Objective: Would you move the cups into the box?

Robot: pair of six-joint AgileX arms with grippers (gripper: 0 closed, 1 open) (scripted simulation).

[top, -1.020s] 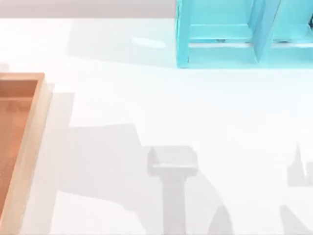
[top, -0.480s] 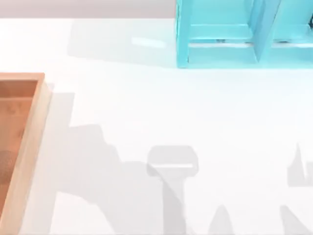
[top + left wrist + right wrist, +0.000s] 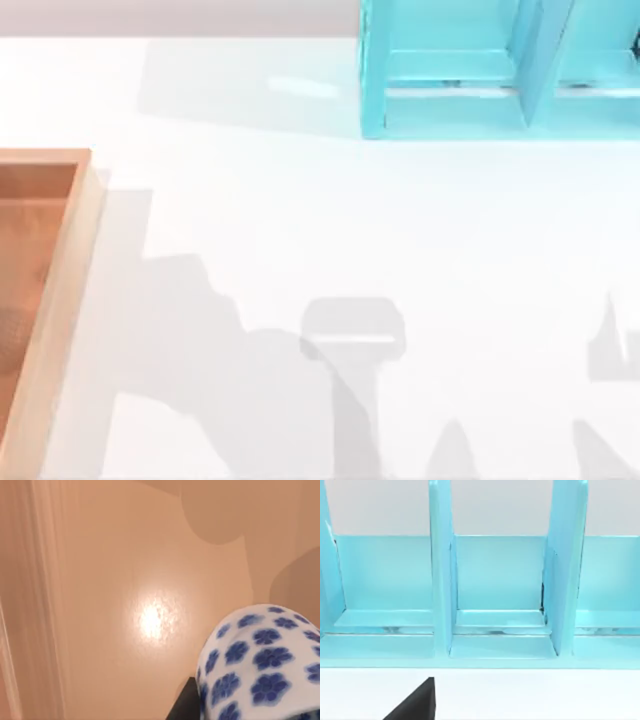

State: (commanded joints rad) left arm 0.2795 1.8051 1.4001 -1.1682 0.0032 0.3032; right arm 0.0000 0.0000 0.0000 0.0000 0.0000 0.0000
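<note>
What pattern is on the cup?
Blue flowers on white, on the cup; the left wrist view shows it best.

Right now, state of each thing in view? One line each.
Cup: near the left wrist camera, over the box floor; whether it is gripped or set down can't be told.
Box: at the table's left edge, open-topped; the part seen from the top view holds nothing.
Shelf frame: upright at the table's far side, the compartments in view bare.
</note>
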